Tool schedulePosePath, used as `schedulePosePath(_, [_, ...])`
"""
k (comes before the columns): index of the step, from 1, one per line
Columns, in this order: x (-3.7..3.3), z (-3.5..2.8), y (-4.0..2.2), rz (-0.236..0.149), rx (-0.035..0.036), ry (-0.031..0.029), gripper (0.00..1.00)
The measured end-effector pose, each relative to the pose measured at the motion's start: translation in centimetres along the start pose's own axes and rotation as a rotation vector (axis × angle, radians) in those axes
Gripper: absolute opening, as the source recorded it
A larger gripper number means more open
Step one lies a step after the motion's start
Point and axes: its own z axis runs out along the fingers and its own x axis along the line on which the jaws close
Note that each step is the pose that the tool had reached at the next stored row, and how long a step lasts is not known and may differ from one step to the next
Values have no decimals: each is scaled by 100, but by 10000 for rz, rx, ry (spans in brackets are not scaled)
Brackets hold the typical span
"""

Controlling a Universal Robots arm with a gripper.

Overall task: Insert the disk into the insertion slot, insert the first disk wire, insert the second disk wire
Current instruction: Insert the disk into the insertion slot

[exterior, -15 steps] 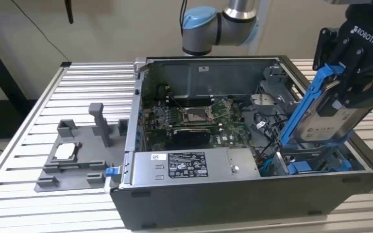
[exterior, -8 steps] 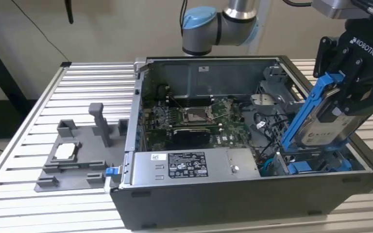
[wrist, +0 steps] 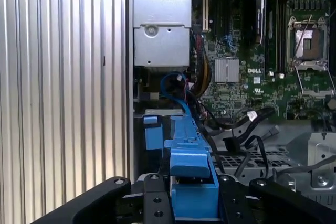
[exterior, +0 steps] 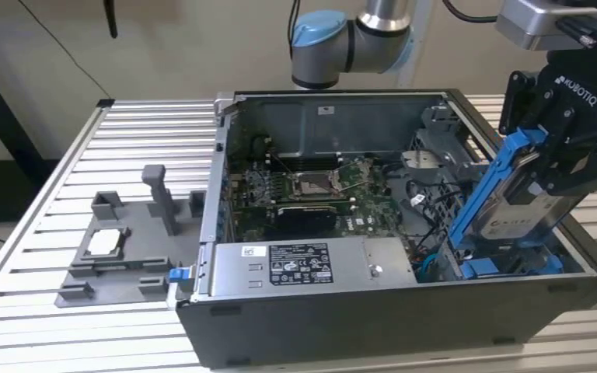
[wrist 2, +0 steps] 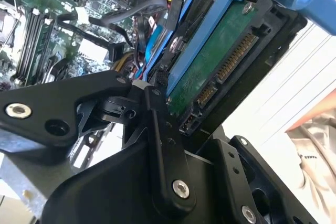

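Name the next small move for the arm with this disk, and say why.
The tool is clamped on the disk, which stands steeply tilted in the exterior view. Its lower end is down by the insertion slot, and much of its blue carrier stands above the case. It looks not yet seated, so I would probably ease it a little deeper along its own length.
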Motion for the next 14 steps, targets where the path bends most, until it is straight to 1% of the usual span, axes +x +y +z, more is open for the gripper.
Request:
schedulePosePath(7, [10, 82, -18, -10, 0, -1, 33])
schedulePosePath(9, [15, 102, -20, -10, -1, 11, 33])
schedulePosePath(11, [19, 143, -22, -12, 1, -7, 33])
schedulePosePath(14, [21, 195, -24, -19, 0, -1, 33])
